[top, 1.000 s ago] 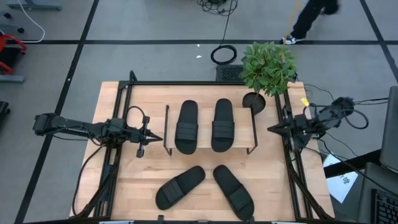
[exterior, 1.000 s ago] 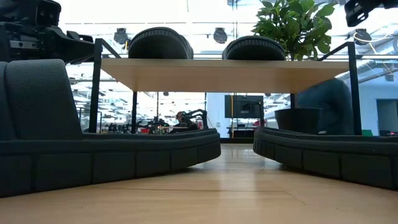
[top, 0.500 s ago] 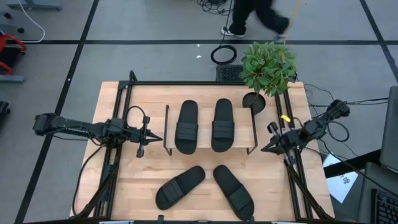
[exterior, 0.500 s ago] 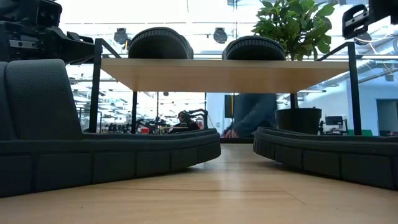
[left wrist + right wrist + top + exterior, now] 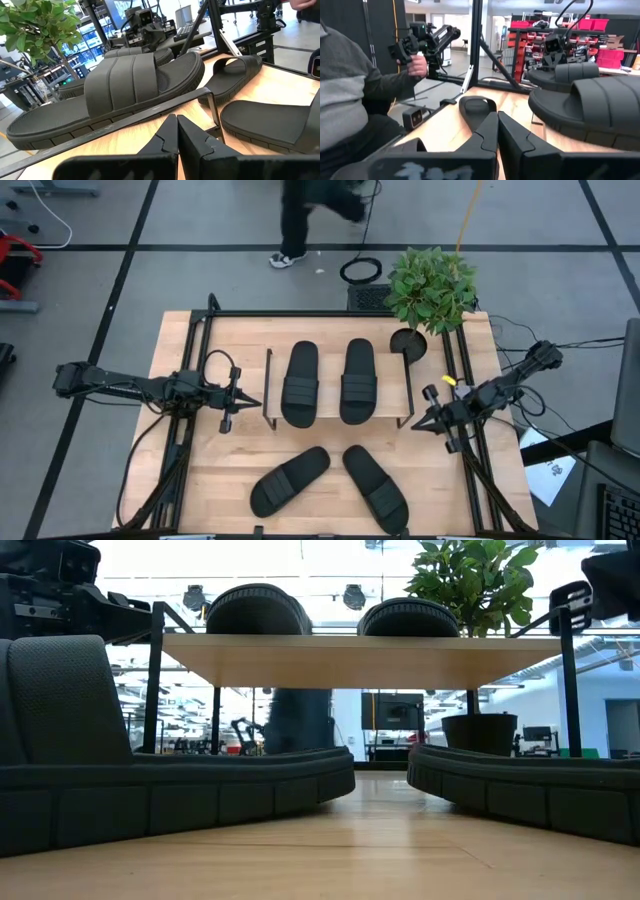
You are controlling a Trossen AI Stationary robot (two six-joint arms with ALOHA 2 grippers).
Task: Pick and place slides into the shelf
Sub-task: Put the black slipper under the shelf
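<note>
The wooden counter fills the middle of the room, with a black frame along its far edge and both sides. On it, toward the far side, stands the shelf, a low light-wood board on thin black end frames. From counter height its board spans the view above the near slides.

A potted plant sits at the far right corner of the counter, just beyond the shelf's right end frame. A person walks across the floor behind the counter; another person's grey sleeve and hand, gripping a controller, show in the right wrist view.

The 4 slides are all black with ribbed straps. 2 lie side by side on the shelf board: the left one and the right one, both lengthwise toward the far edge. The other 2 lie on the bare counter in front of the shelf, angled apart: one to the left, one to the right, near each other but not touching.

The left hand hovers just outside the shelf's left end frame, fingers pressed together, holding nothing. The right hand sits just outside the right end frame, also pressed together and empty.
</note>
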